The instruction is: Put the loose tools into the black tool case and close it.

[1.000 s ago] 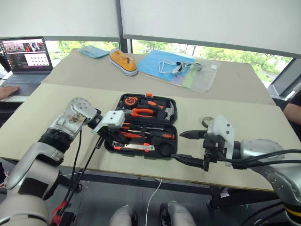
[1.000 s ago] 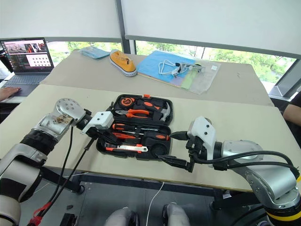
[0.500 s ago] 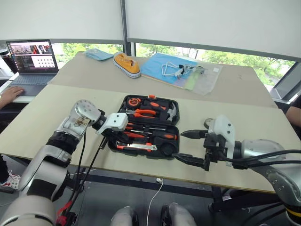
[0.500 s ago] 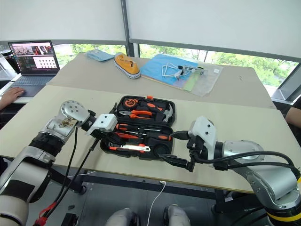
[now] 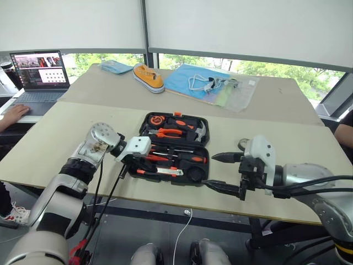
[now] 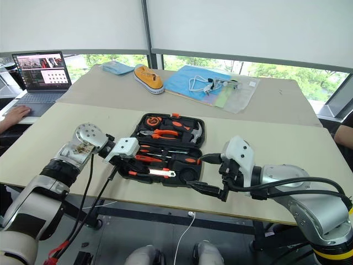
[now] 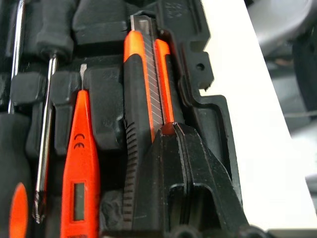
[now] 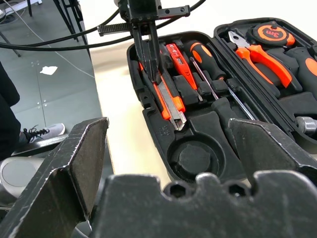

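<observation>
Lying open on the beige counter [image 5: 66, 132], the black tool case [image 5: 174, 147] holds in its moulded recesses two long screwdrivers [image 5: 182, 158], an orange-black utility knife [image 7: 148, 114], a slim orange screwdriver [image 7: 79, 168], pliers [image 5: 165, 132], a hammer [image 5: 199, 131] and a round tape measure [image 5: 156, 118]; the round recess [image 8: 197, 157] near the front corner is empty. The left tool [image 8: 150, 62] has its fingers pressed together, the tips touching the knife in its slot. The right tool [image 5: 222, 172] stands wide apart, holding nothing, just beside the case. Further back lie a yellow shoe [image 5: 149, 76], a blue folder [image 5: 187, 80] and a laptop [image 5: 38, 74] with a person's hand [image 5: 15, 114] near it.
</observation>
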`<state>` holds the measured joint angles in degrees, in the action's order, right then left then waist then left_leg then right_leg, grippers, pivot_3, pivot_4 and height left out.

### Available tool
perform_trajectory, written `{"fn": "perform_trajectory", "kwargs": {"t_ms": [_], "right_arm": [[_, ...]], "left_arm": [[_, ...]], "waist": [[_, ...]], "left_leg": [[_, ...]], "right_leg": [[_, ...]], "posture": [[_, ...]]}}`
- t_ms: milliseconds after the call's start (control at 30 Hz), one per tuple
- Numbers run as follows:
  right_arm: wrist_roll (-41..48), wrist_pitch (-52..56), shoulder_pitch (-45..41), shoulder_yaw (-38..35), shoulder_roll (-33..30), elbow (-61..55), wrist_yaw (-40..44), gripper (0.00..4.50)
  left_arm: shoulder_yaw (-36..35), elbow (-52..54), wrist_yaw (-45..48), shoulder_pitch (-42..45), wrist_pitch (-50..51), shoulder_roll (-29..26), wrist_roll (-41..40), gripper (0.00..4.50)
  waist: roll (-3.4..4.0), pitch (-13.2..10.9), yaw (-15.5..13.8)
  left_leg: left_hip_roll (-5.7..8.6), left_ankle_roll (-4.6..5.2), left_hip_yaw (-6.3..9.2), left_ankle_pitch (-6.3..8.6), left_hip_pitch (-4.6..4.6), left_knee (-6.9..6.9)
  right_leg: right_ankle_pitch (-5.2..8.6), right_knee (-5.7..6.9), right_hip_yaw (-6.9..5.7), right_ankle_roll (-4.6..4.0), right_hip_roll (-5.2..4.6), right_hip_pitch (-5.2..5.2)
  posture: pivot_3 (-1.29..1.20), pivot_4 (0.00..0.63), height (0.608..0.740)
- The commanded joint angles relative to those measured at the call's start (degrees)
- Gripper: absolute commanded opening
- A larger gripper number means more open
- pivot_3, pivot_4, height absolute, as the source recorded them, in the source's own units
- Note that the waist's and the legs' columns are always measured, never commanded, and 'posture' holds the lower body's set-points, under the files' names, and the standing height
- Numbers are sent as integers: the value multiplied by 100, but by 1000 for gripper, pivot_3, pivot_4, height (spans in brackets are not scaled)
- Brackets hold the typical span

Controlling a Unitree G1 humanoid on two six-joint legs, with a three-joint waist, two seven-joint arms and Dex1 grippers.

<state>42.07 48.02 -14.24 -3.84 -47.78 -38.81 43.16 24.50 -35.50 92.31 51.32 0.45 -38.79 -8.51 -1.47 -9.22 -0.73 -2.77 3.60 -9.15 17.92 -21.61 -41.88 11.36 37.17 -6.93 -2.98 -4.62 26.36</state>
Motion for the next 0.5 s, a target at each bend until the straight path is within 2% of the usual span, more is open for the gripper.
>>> {"fn": "perform_trajectory", "kwargs": {"t_ms": [33, 233, 500], "right_arm": [[47, -91, -26, -159, -63, -58, 45, 4500], [27, -99, -25, -158, -62, -47, 67, 4500], [28, -66, 40, -201, -70, -82, 20, 4500]], "left_arm": [[-63, 580, 19, 299, 922, -393, -886, 38], [173, 355, 19, 362, 488, -478, -614, 38], [325, 73, -38, 133, -103, -189, -124, 38]], "waist": [[-3, -2, 26], [-3, -2, 9], [-4, -2, -1]], "left_leg": [[-4, -34, 2, -20, -19, 0], [8, -41, -2, -24, -42, 2], [15, -32, -3, -18, -51, 0]], "right_leg": [[0, -2, -2, 0, 9, 15], [6, -12, 1, -4, 17, 30], [9, -19, 0, 1, 11, 33]], "posture": [[0, 150, 718], [0, 150, 718], [0, 150, 718]]}}
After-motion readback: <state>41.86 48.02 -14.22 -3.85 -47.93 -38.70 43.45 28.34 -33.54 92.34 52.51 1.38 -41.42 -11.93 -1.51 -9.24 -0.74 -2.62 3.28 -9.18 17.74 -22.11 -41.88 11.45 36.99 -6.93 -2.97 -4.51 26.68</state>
